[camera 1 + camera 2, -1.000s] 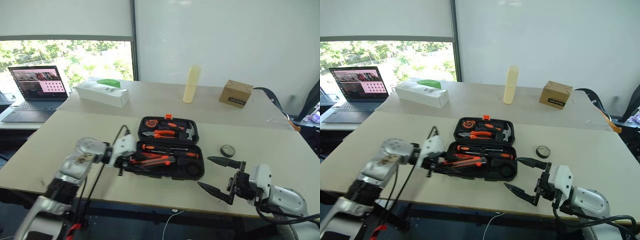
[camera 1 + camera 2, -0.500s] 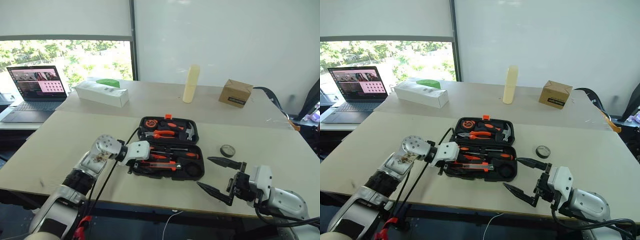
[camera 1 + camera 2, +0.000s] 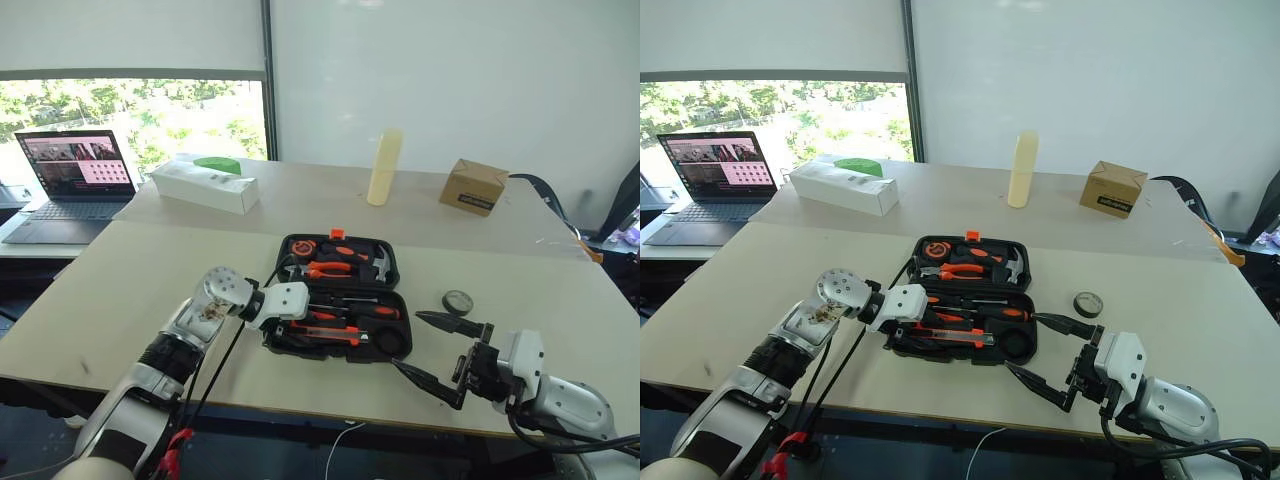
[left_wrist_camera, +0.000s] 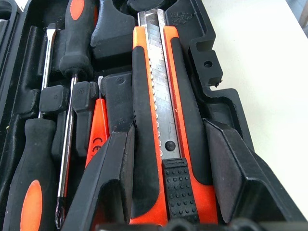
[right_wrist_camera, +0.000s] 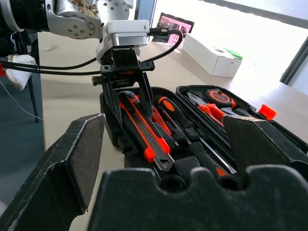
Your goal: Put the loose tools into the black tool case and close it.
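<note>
The black tool case (image 4: 211,72) lies open in the middle of the table. My left gripper (image 3: 290,325) is shut on the orange-and-black utility knife (image 4: 161,96), which lies lengthwise in the near half of the case. Two screwdrivers (image 4: 77,29) and a slim orange tool (image 4: 98,130) rest in recesses beside the knife. The small dark tape roll (image 3: 457,300) sits on the table right of the case. My right gripper (image 3: 405,340) hangs open by the case's near right corner, nothing between its fingers.
Orange-handled pliers (image 3: 325,268) and a hammer (image 3: 378,262) sit in the lid. A laptop stands on a separate surface to the left, and on the far table stand a white oblong box (image 3: 205,185), a cream cylinder (image 3: 383,168) and a brown cardboard box (image 3: 472,186).
My left gripper has carried the utility knife to the right and forward, from the case's left edge to over its near half. The right gripper has stayed put.
</note>
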Controlling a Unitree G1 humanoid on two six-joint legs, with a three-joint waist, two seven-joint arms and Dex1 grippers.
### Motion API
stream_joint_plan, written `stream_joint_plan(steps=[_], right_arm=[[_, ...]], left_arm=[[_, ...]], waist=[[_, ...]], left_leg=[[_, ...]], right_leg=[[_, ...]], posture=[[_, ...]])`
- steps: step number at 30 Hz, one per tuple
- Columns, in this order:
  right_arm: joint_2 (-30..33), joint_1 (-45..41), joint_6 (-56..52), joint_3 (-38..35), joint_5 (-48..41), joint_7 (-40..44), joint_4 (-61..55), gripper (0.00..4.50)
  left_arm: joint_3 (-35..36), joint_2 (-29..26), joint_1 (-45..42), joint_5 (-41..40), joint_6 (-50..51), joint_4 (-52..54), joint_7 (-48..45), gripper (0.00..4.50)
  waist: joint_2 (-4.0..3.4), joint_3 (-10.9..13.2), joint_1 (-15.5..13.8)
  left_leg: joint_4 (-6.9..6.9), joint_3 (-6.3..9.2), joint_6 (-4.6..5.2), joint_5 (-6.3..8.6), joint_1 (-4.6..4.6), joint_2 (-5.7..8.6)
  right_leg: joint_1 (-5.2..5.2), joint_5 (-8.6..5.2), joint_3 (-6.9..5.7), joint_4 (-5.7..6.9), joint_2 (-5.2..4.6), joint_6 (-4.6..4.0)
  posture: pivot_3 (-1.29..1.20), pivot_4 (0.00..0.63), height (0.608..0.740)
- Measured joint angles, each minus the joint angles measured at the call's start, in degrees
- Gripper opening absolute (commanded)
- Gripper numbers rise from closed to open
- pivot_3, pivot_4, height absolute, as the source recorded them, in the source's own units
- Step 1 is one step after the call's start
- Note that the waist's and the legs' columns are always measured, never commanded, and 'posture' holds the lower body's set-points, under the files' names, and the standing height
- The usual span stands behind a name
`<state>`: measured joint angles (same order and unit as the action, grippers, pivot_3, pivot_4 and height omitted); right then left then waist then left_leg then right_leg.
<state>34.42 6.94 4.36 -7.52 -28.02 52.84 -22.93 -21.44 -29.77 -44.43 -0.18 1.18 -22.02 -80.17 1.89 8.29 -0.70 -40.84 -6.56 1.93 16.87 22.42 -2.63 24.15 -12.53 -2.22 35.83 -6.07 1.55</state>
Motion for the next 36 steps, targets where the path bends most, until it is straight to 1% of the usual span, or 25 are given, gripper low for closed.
stream_joint_plan(steps=[1, 2, 4, 5, 10, 13, 15, 16, 18, 19, 20, 23, 26, 36], right_arm=[[0.00, 0.01, 0.00, 0.00, 0.00, 0.01, 0.00, 4.50], [0.00, 0.01, 0.00, 0.00, 0.00, 0.03, 0.00, 4.50], [0.00, 0.01, 0.00, 0.00, -0.01, 0.05, 0.00, 4.50], [0.00, 0.01, 0.00, 0.00, 0.00, 0.06, 0.00, 4.50], [-0.01, 0.04, 0.01, 0.02, 0.00, 0.32, 0.12, 4.50], [-0.02, 0.03, 0.03, 0.02, 0.06, 0.72, 0.44, 4.50], [-0.04, -0.02, 0.03, 0.04, 0.19, 0.84, 0.92, 4.50], [-0.11, -0.08, 0.03, 0.05, 0.26, 0.85, 1.07, 4.50], [-0.38, -0.40, 0.03, 0.30, 0.44, 0.84, 1.14, 4.50], [-0.43, -0.55, 0.03, 0.35, 0.53, 0.84, 1.14, 4.50], [-0.46, -0.62, 0.03, 0.37, 0.72, 0.83, 1.14, 4.50], [-0.99, -0.70, 0.03, 0.51, 0.87, 0.77, 1.14, 4.50], [-1.13, -0.74, 0.03, 0.75, 0.89, 0.76, 1.13, 4.50], [-1.11, -0.57, 0.03, 0.69, 0.89, 0.65, 1.10, 4.50]], left_arm=[[0.04, 0.12, 0.00, -0.04, 0.57, 0.05, 0.02, 1.73], [0.10, 0.26, 0.00, -0.04, 1.39, 0.21, 0.21, 2.51], [0.53, 0.55, 0.01, -0.19, 2.46, 0.48, 1.01, 3.15], [0.87, 0.57, 0.01, -0.22, 2.76, 0.57, 1.16, 3.33], [3.02, 0.21, 0.51, -6.76, 3.44, 3.49, -3.81, 3.33], [6.36, -0.89, -0.10, -9.56, 3.17, 3.87, -4.83, 3.33], [7.96, -1.31, -0.49, -9.94, 0.38, 3.16, -4.74, 2.81], [8.20, -1.48, -0.53, -9.92, -0.55, 3.01, -4.75, 2.64], [8.12, -1.59, -0.24, -9.03, -3.70, 2.03, -4.72, 1.94], [7.97, -1.52, 0.15, -8.79, -4.79, 1.56, -4.67, 1.45], [7.77, -1.27, 0.43, -8.26, -5.63, 0.91, -4.27, 1.07], [7.27, 0.49, 1.04, -6.83, -8.50, -1.35, -2.50, 0.05], [6.33, 2.24, 1.61, -5.69, -8.74, -3.17, -0.73, 0.05], [3.04, 4.00, 2.49, -1.43, -9.31, -4.52, 3.54, 0.05]], waist=[[0.00, 0.00, 0.01], [0.00, 0.00, 0.00], [0.00, 0.00, -0.03], [0.00, 0.00, 0.00], [0.00, 0.00, 0.06], [0.00, 0.00, 0.10], [0.00, 0.00, 0.05], [0.00, 0.00, 0.05], [0.00, 0.00, 0.04], [0.00, 0.00, 0.04], [0.00, 0.00, 0.04], [0.00, 0.00, -0.14], [0.00, 0.00, -0.06], [0.00, 0.00, -0.06]], left_leg=[[0.00, 0.00, 0.00, 0.00, 0.00, 0.00], [0.00, 0.01, 0.00, 0.00, -0.01, 0.00], [-0.01, 0.02, 0.00, 0.00, 0.00, 0.00], [-0.01, 0.03, 0.00, 0.00, 0.00, 0.00], [-0.01, 0.02, -0.01, -0.01, 0.05, -0.02], [-0.02, 0.04, -0.02, -0.01, 0.01, -0.01], [-0.02, 0.05, -0.02, -0.01, 0.00, -0.01], [-0.03, 0.05, -0.02, -0.01, 0.00, 0.00], [-0.03, 0.04, -0.02, -0.01, 0.00, 0.01], [-0.03, 0.03, -0.02, -0.01, 0.01, 0.01], [-0.03, 0.03, -0.02, -0.01, 0.02, 0.00], [-0.05, 0.03, -0.02, -0.01, 0.03, 0.02], [-0.08, 0.03, 0.00, 0.00, 0.05, 0.02], [-0.08, 0.06, 0.00, 0.00, -0.06, 0.02]], right_leg=[[0.00, 0.00, 0.00, 0.00, 0.00, 0.00], [-0.01, 0.00, 0.00, 0.00, 0.00, 0.00], [-0.01, 0.00, 0.00, 0.01, 0.00, 0.00], [-0.01, 0.00, 0.00, 0.01, 0.00, 0.01], [0.06, 0.00, 0.00, 0.02, 0.00, 0.00], [0.03, 0.00, 0.00, 0.06, 0.00, 0.00], [0.01, 0.00, 0.00, 0.06, 0.00, 0.00], [0.01, 0.00, 0.00, 0.06, 0.00, 0.00], [0.01, 0.00, 0.00, 0.05, 0.00, 0.00], [0.02, 0.00, 0.00, 0.05, 0.00, 0.00], [0.02, 0.00, 0.00, 0.05, 0.00, 0.00], [0.00, 0.00, 0.00, 0.04, 0.00, 0.01], [0.01, 0.01, 0.00, 0.03, -0.01, 0.02], [-0.12, 0.02, 0.00, 0.07, -0.01, 0.02]], posture=[[0.00, 0.150, 0.740], [0.00, 0.150, 0.740], [0.00, 0.150, 0.740], [0.00, 0.150, 0.740], [0.00, 0.150, 0.740], [0.00, 0.150, 0.740], [0.00, 0.150, 0.740], [0.00, 0.150, 0.740], [0.00, 0.150, 0.740], [0.00, 0.150, 0.740], [0.00, 0.150, 0.740], [0.00, 0.150, 0.740], [0.00, 0.150, 0.740], [0.00, 0.150, 0.740]])
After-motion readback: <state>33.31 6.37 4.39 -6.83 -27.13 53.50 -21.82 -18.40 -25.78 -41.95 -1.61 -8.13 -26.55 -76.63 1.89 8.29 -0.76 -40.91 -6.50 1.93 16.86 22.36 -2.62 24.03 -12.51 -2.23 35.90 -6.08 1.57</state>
